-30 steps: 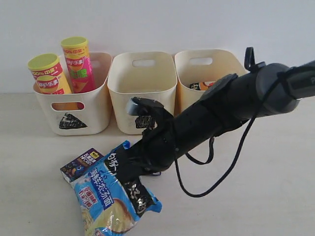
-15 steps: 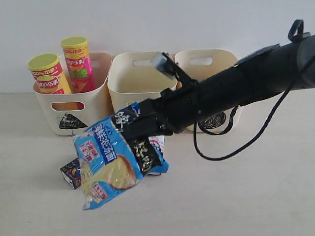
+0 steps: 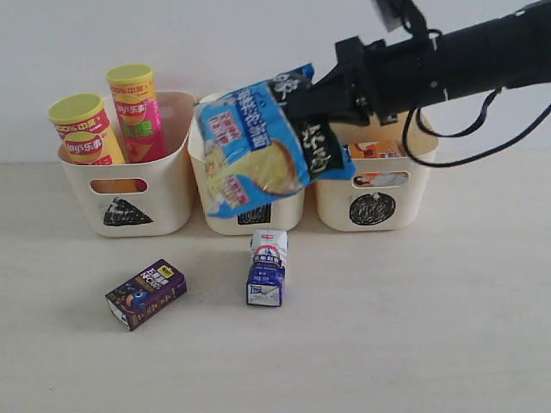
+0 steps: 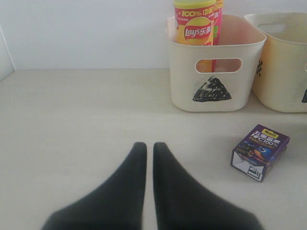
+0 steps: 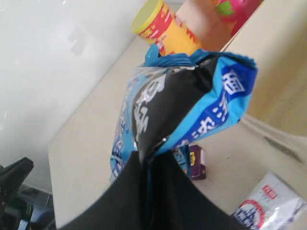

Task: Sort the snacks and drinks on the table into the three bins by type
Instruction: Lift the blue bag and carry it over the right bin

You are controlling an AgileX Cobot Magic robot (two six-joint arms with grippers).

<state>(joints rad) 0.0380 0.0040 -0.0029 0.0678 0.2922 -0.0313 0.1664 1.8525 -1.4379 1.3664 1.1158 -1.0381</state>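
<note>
A second ago the blue noodle bag lay on the near part of the table under the right gripper. Now it hangs in the air in front of the middle bin, pinched by one edge between that gripper's fingers. Lifting it has uncovered the white carton, which lies on the table to the right of the purple carton. I judge the bag is bound for the right bin, where the orange bag already lies (both cans stand in the left bin). The left gripper is pressed together, empty, low over the left of the table. After this bag, only the two cartons remain.
</note>
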